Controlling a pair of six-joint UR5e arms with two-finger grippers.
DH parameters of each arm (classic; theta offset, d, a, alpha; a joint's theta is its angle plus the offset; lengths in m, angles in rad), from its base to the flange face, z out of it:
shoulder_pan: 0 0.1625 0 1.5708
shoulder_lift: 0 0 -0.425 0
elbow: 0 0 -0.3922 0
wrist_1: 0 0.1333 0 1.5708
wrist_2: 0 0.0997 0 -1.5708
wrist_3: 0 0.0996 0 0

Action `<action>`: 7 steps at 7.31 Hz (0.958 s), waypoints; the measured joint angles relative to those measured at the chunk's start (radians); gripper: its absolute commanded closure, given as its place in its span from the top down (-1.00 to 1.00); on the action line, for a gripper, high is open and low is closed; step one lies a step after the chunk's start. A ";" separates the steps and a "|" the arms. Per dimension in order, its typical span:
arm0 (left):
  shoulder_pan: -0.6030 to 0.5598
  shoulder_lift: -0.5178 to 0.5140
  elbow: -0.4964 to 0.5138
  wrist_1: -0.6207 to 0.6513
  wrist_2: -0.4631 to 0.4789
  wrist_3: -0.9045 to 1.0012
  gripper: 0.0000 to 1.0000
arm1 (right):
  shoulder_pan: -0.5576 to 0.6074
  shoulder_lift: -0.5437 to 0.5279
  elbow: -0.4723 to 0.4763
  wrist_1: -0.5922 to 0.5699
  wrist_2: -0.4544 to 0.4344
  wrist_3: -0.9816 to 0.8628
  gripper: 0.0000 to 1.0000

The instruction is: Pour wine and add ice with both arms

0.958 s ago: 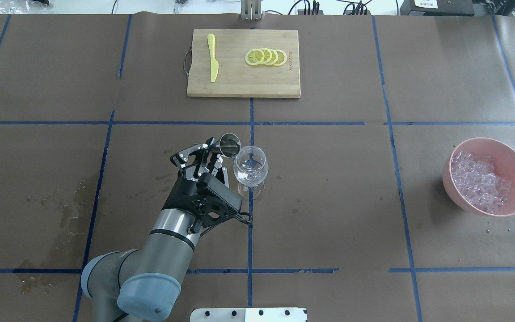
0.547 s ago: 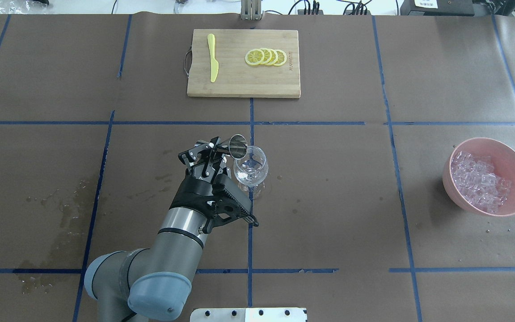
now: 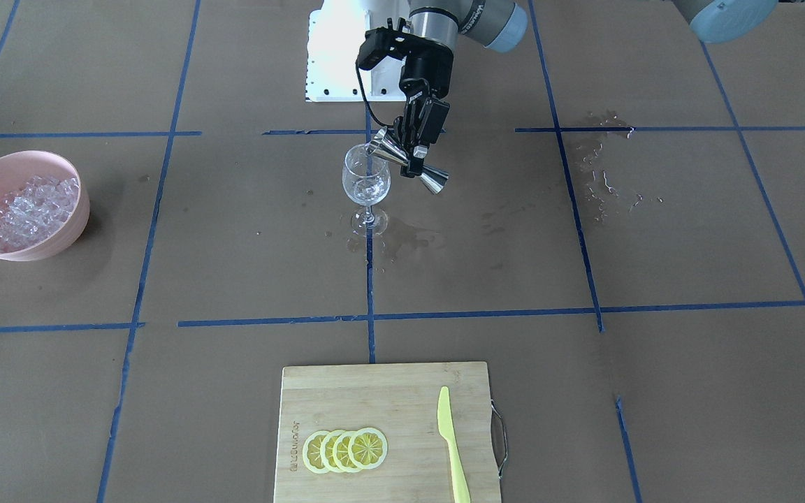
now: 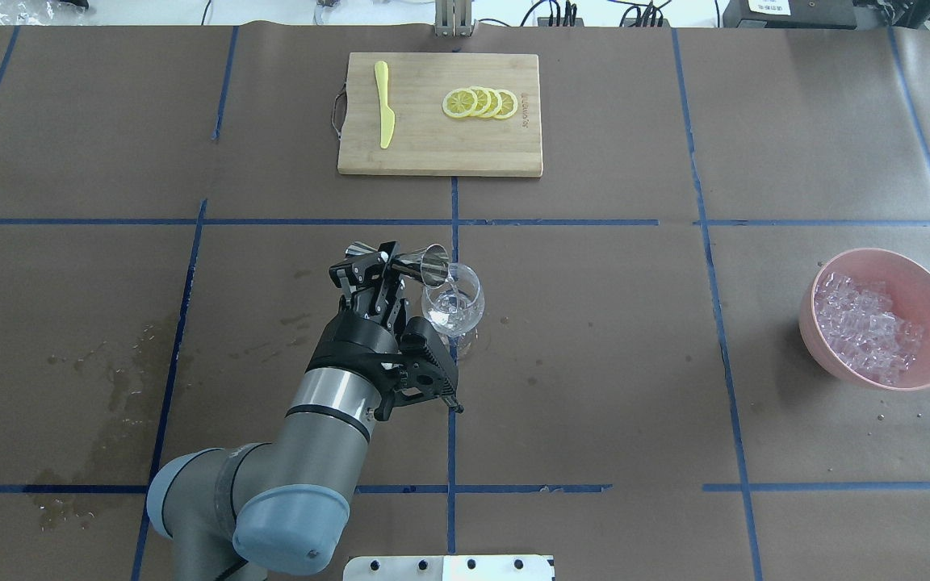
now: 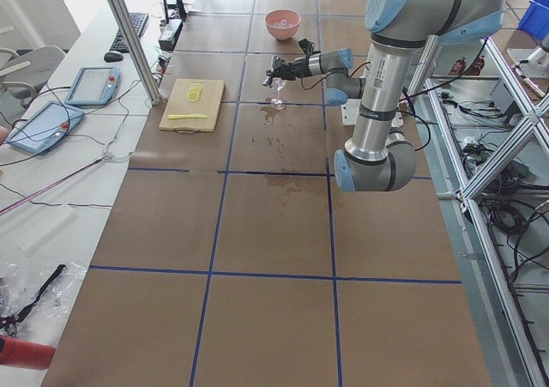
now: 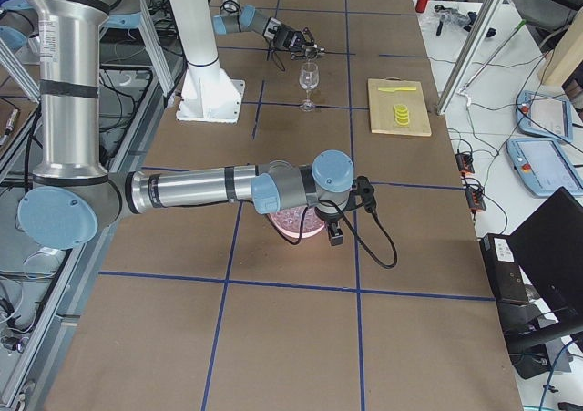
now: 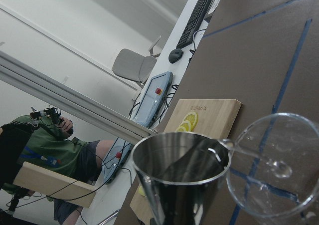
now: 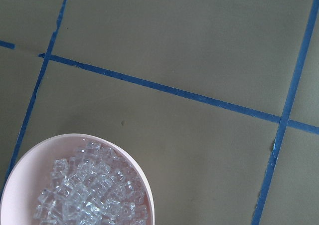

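Observation:
My left gripper [image 4: 387, 264] is shut on a steel jigger [image 4: 421, 265] at its waist. The jigger lies tipped almost on its side, with its mouth at the rim of the wine glass [image 4: 454, 307]. The wrist view shows the jigger [image 7: 179, 170] with a thin clear stream of wine [image 7: 249, 152] running into the glass [image 7: 279, 175]. The front view shows the same jigger [image 3: 409, 162] and glass [image 3: 366, 183]. The ice [image 4: 865, 324] fills a pink bowl [image 4: 885, 255] at the right. My right gripper [image 6: 333, 231] hangs over that bowl; I cannot tell if it is open.
A bamboo cutting board [image 4: 439, 153] at the far middle carries lemon slices [image 4: 479, 102] and a yellow knife [image 4: 384, 103]. Wet stains [image 4: 122, 379] mark the brown paper at the left. The white base block [image 4: 449, 567] sits at the near edge.
My left wrist has rolled further, tipping the jigger from upright-tilted to nearly level. Its mouth has moved right, onto the glass rim. The glass and bowl have not moved.

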 measured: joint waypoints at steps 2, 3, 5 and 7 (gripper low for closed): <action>-0.009 -0.001 -0.040 0.109 -0.053 0.021 -1.00 | 0.000 0.000 -0.001 -0.001 0.000 0.000 1.00; -0.014 -0.006 -0.050 0.162 -0.084 0.030 -1.00 | 0.000 0.000 -0.002 -0.001 0.000 0.000 1.00; -0.026 -0.020 -0.066 0.229 -0.138 0.041 -1.00 | 0.000 -0.002 0.001 -0.001 0.001 0.001 1.00; -0.029 -0.022 -0.078 0.245 -0.166 0.056 -1.00 | 0.000 -0.004 0.002 -0.001 0.002 0.000 1.00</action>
